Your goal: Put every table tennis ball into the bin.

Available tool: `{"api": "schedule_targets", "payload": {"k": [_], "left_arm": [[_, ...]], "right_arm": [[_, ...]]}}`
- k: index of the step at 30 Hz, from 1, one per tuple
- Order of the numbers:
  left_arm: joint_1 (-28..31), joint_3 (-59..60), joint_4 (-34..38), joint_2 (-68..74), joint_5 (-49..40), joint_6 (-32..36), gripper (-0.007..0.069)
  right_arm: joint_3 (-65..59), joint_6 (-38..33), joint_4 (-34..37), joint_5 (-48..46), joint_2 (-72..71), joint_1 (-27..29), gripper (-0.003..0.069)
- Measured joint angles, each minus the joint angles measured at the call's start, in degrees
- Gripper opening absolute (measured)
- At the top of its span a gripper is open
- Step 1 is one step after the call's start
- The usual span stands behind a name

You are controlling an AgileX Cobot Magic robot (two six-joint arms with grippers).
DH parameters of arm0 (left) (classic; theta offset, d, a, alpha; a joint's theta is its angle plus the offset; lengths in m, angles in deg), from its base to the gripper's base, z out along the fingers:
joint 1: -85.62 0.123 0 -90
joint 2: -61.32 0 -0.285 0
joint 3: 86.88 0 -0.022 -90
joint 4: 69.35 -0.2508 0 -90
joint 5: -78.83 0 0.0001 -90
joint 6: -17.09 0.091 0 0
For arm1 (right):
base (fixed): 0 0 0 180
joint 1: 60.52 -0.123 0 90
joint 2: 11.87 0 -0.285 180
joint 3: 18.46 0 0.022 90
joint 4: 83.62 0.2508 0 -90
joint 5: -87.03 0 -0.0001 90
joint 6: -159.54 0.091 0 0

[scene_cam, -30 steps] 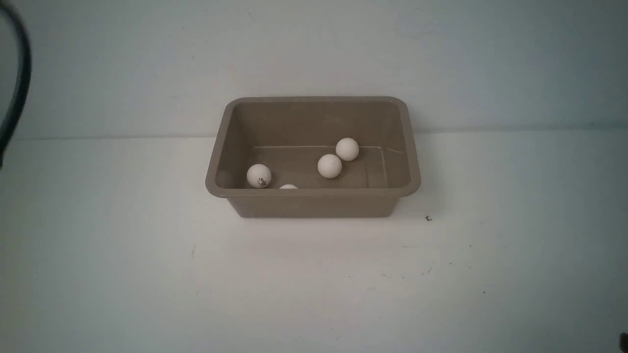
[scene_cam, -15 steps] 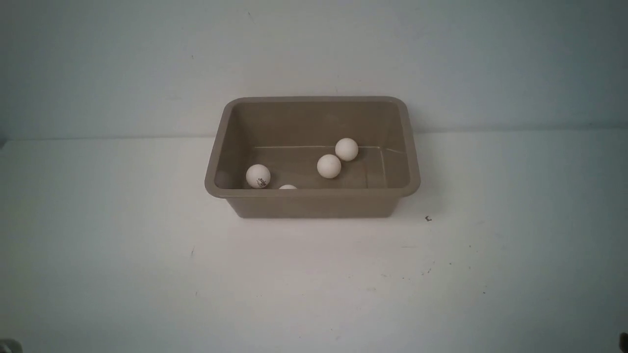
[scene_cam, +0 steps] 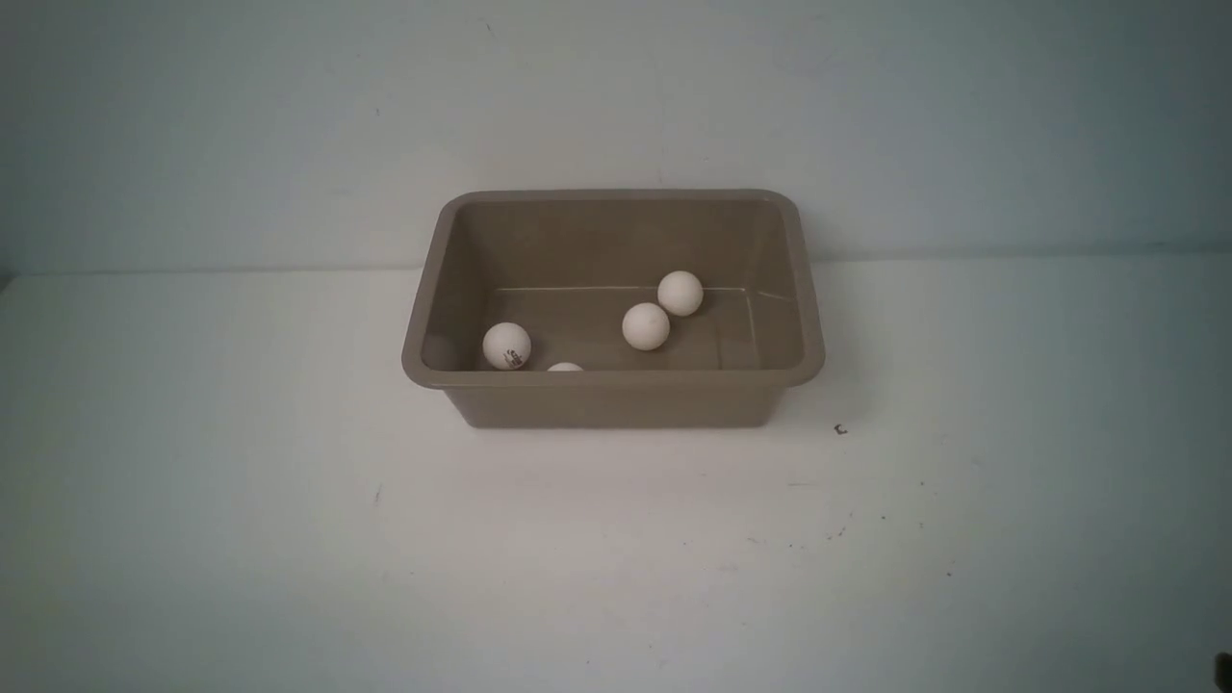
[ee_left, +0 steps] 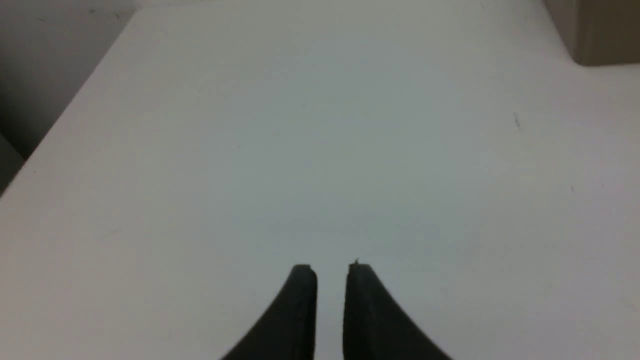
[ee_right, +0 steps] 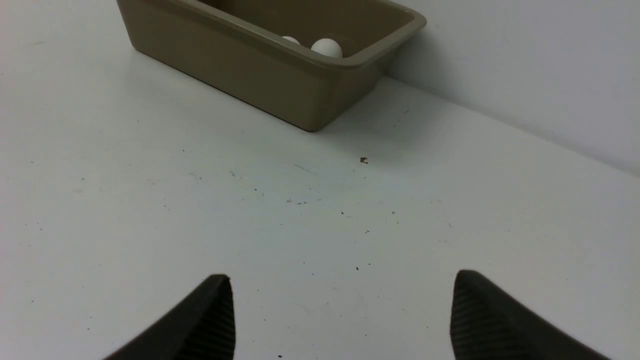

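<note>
We count four table tennis balls (scene_cam: 646, 326) in the bin (scene_cam: 616, 404) (one half hidden); left hand (ee_left: 330, 271) closed, empty; right hand (ee_right: 342, 278) spread wide, empty.

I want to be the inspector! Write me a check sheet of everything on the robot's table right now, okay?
Surface: white table, scuffed with small dark specks.
Job's things: brown bin holds all four balls: logo ball, half-hidden ball behind the near rim, middle ball, far ball.
Clutter: one tiny dark scrap right of the bin.
Tools: left tool shut, empty; right tool open, empty; both over bare table.
Cables: nothing seen.
Surroundings: plain pale wall behind the table.
</note>
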Motion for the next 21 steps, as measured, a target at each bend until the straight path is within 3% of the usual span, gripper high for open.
{"api": "schedule_targets", "payload": {"k": [21], "left_arm": [[0.00,0.05,0.94,-1.57,0.28,-0.10,0.0068]], "right_arm": [[0.00,0.00,0.00,0.00,0.00,0.00,0.0525]]}}
